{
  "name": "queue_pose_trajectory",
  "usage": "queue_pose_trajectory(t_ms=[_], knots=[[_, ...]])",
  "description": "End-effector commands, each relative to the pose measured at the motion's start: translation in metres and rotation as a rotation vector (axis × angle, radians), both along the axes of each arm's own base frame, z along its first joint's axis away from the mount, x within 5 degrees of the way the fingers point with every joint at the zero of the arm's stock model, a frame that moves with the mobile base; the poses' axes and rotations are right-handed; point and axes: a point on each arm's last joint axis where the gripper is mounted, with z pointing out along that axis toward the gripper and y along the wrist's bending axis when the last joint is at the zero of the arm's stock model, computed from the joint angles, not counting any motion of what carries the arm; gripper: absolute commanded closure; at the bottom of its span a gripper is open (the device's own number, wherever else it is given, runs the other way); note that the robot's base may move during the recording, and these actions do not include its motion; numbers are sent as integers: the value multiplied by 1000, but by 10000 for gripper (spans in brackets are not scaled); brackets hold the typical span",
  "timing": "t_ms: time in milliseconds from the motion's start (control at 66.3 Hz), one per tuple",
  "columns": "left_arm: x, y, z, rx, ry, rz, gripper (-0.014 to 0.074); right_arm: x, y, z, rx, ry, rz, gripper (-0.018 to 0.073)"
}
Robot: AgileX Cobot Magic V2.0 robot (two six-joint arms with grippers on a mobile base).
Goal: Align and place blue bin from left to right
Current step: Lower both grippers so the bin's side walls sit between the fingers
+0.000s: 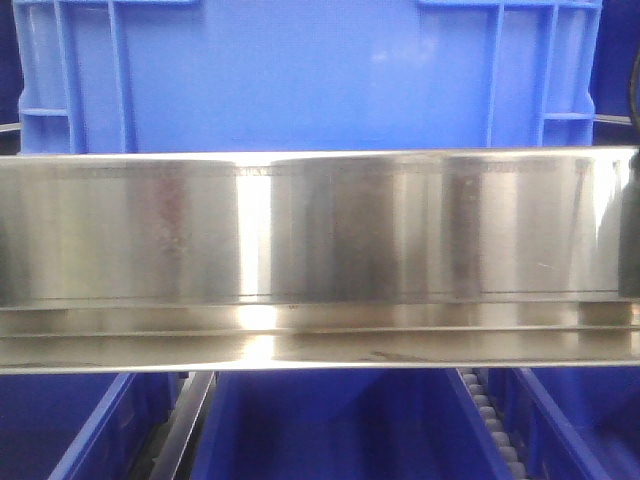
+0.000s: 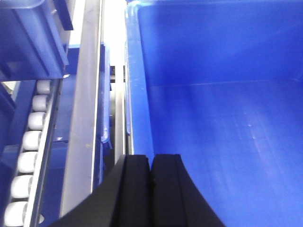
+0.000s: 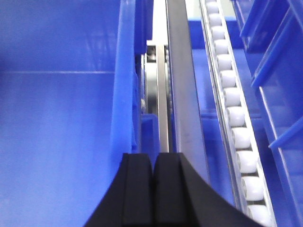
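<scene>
Blue bin [image 1: 300,70] sits behind the steel rail [image 1: 320,230]; left end effector [image 2: 151,163] and right end effector [image 3: 153,161] are both closed, each beside a bin's side wall, so push evenly.

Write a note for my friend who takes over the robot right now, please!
The left fingers are shut together, above a bin's side wall.
The right fingers are shut together too, above a bin's side wall.
The blue bin sits on the shelf behind the steel rail, about mid-view.
Done: I cannot tell whether it is lined up yet.
Left: check its place in the row and slide it if needed.
</scene>
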Motion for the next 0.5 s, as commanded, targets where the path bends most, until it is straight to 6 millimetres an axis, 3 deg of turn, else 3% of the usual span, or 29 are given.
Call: queue_pose_trajectory(t_ms=[0, 226, 287, 407, 483], knots=[[-1, -1, 4, -7, -17, 3, 707, -2, -3, 7, -4, -27, -8, 634], [-1, -1, 4, -8, -18, 3, 707, -5, 7, 5, -23, -34, 14, 602], [-1, -1, 4, -8, -18, 3, 707, -5, 9, 4, -24, -32, 19, 515], [-1, -1, 4, -8, -18, 3, 707, -5, 10, 5, -23, -34, 22, 253], [-1, -1, 4, -8, -18, 3, 707, -5, 11, 5, -17, -36, 24, 225]])
